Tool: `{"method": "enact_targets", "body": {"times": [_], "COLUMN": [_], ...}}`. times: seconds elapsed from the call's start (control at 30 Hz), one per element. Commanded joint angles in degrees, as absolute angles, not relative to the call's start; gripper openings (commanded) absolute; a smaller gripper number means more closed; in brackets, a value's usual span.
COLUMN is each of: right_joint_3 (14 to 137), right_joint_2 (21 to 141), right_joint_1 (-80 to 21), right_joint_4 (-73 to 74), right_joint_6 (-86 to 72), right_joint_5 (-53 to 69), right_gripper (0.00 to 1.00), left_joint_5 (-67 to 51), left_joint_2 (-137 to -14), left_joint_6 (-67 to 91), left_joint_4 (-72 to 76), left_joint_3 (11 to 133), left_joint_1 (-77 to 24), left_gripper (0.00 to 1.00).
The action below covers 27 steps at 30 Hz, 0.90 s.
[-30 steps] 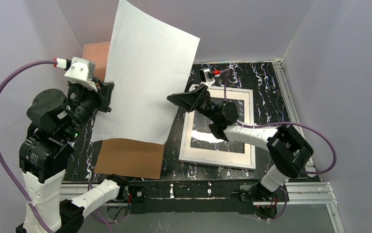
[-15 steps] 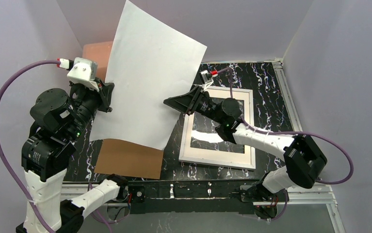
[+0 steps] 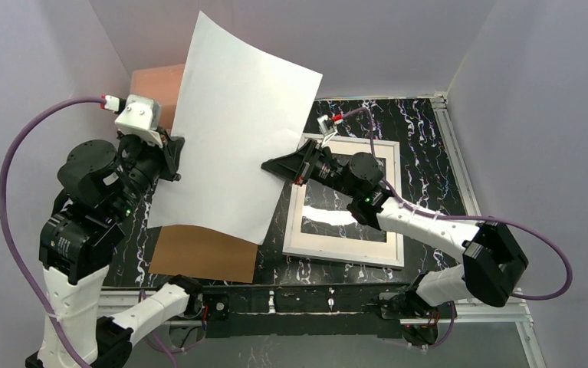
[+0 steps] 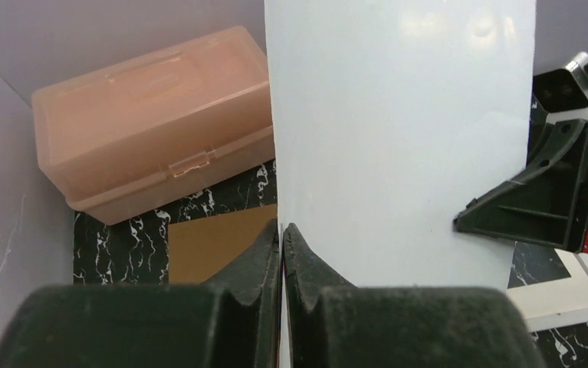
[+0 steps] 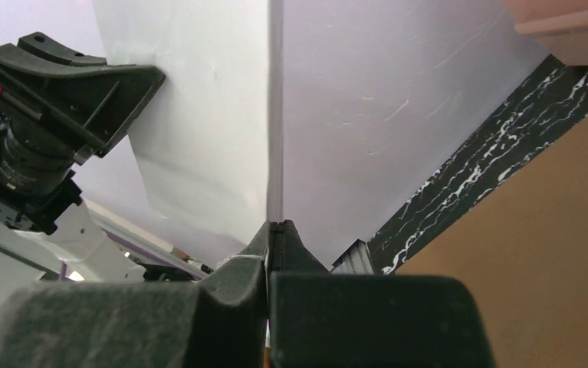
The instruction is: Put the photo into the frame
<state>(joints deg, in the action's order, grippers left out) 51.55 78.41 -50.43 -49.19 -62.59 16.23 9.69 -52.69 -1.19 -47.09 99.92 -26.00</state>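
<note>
The photo (image 3: 237, 130) hangs upright in the air over the left half of the table, its plain white back toward the top camera. My left gripper (image 3: 174, 157) is shut on its left edge; in the left wrist view the sheet (image 4: 398, 138) runs between the closed fingertips (image 4: 282, 230). My right gripper (image 3: 269, 165) is shut on the opposite edge, and the right wrist view shows the sheet (image 5: 198, 115) edge-on rising from the pinched tips (image 5: 273, 226). The white frame (image 3: 344, 249) lies flat on the table under the right arm.
A brown cardboard backing board (image 3: 206, 253) lies on the black marbled table below the photo. A salmon-pink plastic box (image 3: 156, 84) stands at the back left by the wall. Lilac walls close in the left, back and right sides.
My right gripper sank a little at the photo's right edge and shut on it. The left arm kept its grip and shifted the sheet slightly.
</note>
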Motion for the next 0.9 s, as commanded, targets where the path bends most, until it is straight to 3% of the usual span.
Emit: {"method": "enact_targets", "body": {"times": [0.0, 0.07, 0.2, 0.37, 0.6, 0.87], "right_joint_3": [55.71, 56.04, 57.09, 62.99, 75.55, 76.38], "right_joint_2": [76.13, 74.65, 69.38, 63.51, 63.29, 66.40], "right_joint_1": [-50.79, -50.76, -49.90, -47.03, -44.06, -40.05], "right_joint_4": [-43.69, -38.65, -22.08, -1.10, 31.13, 41.95], "right_joint_6": [-59.31, -57.86, -53.21, -47.24, -38.87, -34.14], "right_joint_5": [15.26, 14.42, 8.42, 6.08, 1.53, 1.73], "right_gripper": [0.01, 0.01, 0.01, 0.01, 0.01, 0.01], "left_joint_5": [6.03, 4.82, 3.82, 1.23, 0.00, -1.25], "left_joint_2": [-53.15, -53.63, -55.17, -55.95, -57.10, -56.68], "left_joint_6": [-0.37, -0.41, -2.20, -5.47, -10.80, -13.79], "left_joint_4": [-50.49, -51.60, -54.21, -55.72, -54.37, -57.40], "left_joint_3": [97.37, 95.90, 93.03, 85.72, 75.32, 74.09], "left_joint_1": [-26.11, -26.10, -26.10, -26.10, -26.02, -25.93], "left_gripper": [0.04, 0.13, 0.64, 0.96, 0.98, 0.98]}}
